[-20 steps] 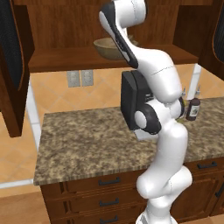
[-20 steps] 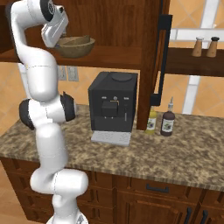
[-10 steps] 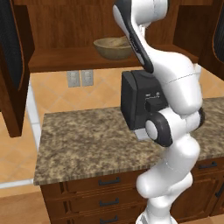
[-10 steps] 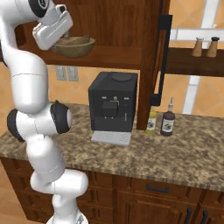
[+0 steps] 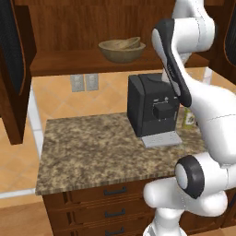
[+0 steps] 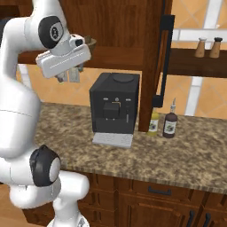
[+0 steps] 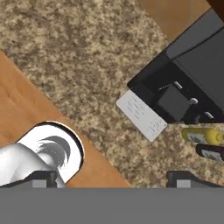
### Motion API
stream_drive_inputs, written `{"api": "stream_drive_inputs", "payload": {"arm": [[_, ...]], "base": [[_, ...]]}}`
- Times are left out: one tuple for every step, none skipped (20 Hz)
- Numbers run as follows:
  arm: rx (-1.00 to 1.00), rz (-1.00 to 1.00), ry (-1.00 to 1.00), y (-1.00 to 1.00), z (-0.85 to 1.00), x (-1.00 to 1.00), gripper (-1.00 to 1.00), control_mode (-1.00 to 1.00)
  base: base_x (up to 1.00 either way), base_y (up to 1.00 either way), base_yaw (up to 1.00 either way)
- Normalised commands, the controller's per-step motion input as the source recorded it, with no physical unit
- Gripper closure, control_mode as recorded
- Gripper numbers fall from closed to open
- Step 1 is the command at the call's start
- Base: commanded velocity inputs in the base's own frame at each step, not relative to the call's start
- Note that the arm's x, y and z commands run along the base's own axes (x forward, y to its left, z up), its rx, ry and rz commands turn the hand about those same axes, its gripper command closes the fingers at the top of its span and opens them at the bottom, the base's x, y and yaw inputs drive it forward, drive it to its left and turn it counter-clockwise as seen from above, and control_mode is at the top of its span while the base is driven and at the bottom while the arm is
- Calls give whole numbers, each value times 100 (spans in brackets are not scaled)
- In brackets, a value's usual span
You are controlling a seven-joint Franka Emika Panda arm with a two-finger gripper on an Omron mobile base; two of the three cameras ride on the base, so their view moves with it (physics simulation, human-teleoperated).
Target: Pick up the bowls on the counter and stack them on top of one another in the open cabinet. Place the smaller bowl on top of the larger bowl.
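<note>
Granite counter (image 5: 92, 147) is at centre frame, and both bowls (image 5: 122, 49) sit nested on the open cabinet (image 5: 69, 60) shelf at upper centre. Fingers (image 7: 111, 177) are spread and hold nothing. I think the arm could bump the coffee machine (image 5: 152, 108) if it swings low.

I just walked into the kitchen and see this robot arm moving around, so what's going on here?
The robot is stacking two wooden bowls in the open cabinet, and that looks done: the smaller bowl sits nested in the larger bowl on the shelf. The gripper is open and holds nothing, up beside the shelf above the counter. The hand camera looks down on the coffee machine and the two bottles next to it.
</note>
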Motion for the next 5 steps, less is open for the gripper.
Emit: {"api": "stream_drive_inputs", "payload": {"arm": [[10,-35,-15,-34,-60,-100,-100,-100],[8,-35,-15,-31,-61,-100,-100,-100],[3,-35,-12,-25,-50,-78,-100,-100],[0,-21,0,-24,-43,-22,-100,-100],[0,-21,0,-27,-46,-13,-100,-100]], "base": [[0,0,0],[0,0,0],[0,0,0],[0,0,0],[0,0,0]]}}
